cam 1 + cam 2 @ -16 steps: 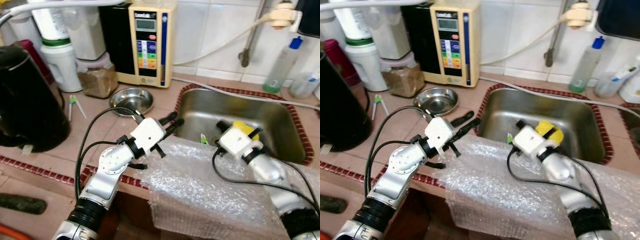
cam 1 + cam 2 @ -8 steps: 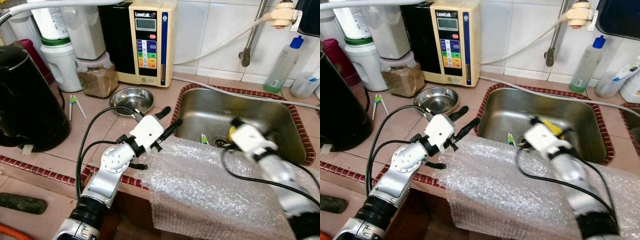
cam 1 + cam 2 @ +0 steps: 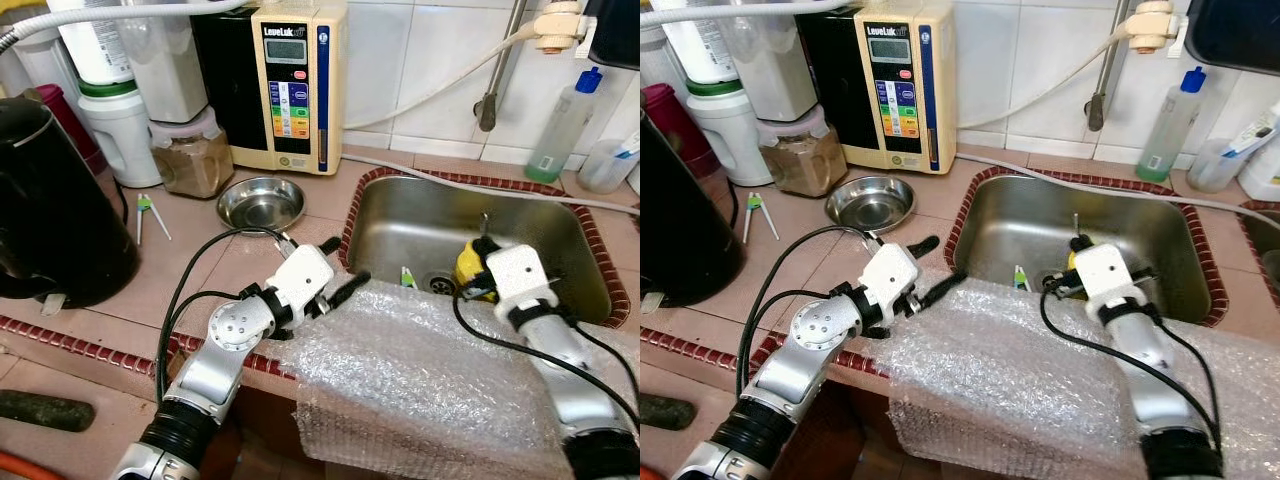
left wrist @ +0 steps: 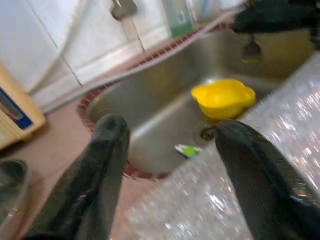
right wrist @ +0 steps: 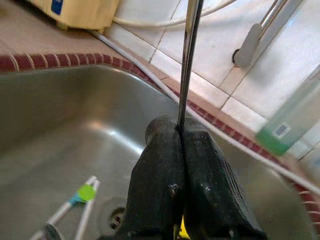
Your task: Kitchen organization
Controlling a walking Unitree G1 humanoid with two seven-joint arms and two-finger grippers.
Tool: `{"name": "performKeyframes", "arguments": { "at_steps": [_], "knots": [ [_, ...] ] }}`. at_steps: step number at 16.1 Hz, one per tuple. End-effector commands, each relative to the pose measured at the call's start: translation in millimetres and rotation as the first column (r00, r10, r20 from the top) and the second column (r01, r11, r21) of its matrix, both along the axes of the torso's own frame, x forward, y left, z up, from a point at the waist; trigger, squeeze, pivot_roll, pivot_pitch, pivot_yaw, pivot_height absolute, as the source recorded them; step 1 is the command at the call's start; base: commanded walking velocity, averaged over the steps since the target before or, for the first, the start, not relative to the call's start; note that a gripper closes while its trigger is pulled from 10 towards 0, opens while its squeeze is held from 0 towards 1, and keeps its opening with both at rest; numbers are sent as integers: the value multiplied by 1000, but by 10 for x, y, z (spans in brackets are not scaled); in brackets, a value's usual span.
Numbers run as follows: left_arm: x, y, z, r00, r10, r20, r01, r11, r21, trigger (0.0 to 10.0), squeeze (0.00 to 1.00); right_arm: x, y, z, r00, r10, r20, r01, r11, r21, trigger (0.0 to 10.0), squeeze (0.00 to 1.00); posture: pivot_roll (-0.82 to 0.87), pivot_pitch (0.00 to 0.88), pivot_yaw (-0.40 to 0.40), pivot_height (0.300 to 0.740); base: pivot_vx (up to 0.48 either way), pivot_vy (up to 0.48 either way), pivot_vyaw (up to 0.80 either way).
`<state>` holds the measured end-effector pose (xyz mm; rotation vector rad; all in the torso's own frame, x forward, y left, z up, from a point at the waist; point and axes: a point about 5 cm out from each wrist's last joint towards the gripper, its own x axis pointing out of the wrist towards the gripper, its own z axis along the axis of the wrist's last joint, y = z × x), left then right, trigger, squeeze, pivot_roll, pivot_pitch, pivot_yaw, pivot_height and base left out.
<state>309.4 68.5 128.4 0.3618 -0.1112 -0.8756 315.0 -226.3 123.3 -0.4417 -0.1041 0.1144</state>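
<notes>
The right gripper (image 5: 182, 145), fingers pressed together on a thin metal rod (image 5: 189, 60) standing upright along their axis, hangs over the sink (image 3: 400, 215) beside the yellow bowl (image 4: 222, 97), while the left gripper (image 3: 343, 268), fingers apart, waits at the sink's near-left rim

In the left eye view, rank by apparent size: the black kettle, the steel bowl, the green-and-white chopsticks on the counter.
1. black kettle, largest, though it sits nearest the camera, which inflates it.
2. steel bowl.
3. green-and-white chopsticks, thin and clearly smallest.
</notes>
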Motion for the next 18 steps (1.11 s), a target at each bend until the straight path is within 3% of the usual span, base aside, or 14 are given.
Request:
{"name": "performKeyframes", "arguments": {
  "at_steps": [1, 2, 3, 6, 11, 15, 16, 18],
  "knots": [
    [2, -13, 33, 1000, -16, 6, 16, 1000, 16, 10000, 1000, 49, -32, 70, 1000, -26, 11, 25, 997, 76, 10000, 0, 70, 0, 59, 740, 0, 0, 0],
    [7, -11, 35, 1000, -14, 4, 14, 1000, 21, 10000, 1000, 56, -11, 61, 1000, -23, 3, 22, 993, 112, 10000, 0, 70, 0, 60, 740, 0, 0, 0],
    [13, -6, 15, 1000, -13, -10, 13, 999, 36, 10000, 1000, 56, -5, 33, 999, -39, -7, 40, 987, 159, 10000, 1000, 70, 0, 61, 740, 0, 0, 0],
    [5, -12, -12, 1000, -20, -23, 21, 998, 53, 10000, 1000, 44, -39, -20, 995, -95, -43, 102, 964, 244, 10000, 1000, 63, 0, 66, 740, 0, 0, 0],
    [38, 18, -21, 999, 21, -25, -20, 998, 54, 10000, 1000, 14, -53, -46, 993, -108, -54, 118, 963, 242, 10000, 1000, 62, 0, 68, 740, 0, 0, 0],
    [173, 117, 6, 983, 185, -16, -184, 983, 7, 10000, 1000, -14, 82, 68, 999, -40, 14, 37, 982, 183, 10000, 1000, 58, 0, 67, 740, 0, 0, 0],
    [312, 243, 53, 935, 353, -27, -354, 933, -61, 10000, 1000, -76, 288, 166, 998, 42, 54, -52, 978, 202, 10000, 1000, 48, 0, 67, 740, 0, 0, 0],
    [449, 387, 50, 851, 510, -123, -523, 843, -124, 10000, 1000, -200, 557, 222, 987, 151, 58, -160, 969, 190, 10000, 1000, 36, 0, 68, 740, 0, 0, 0]
  ]
}}
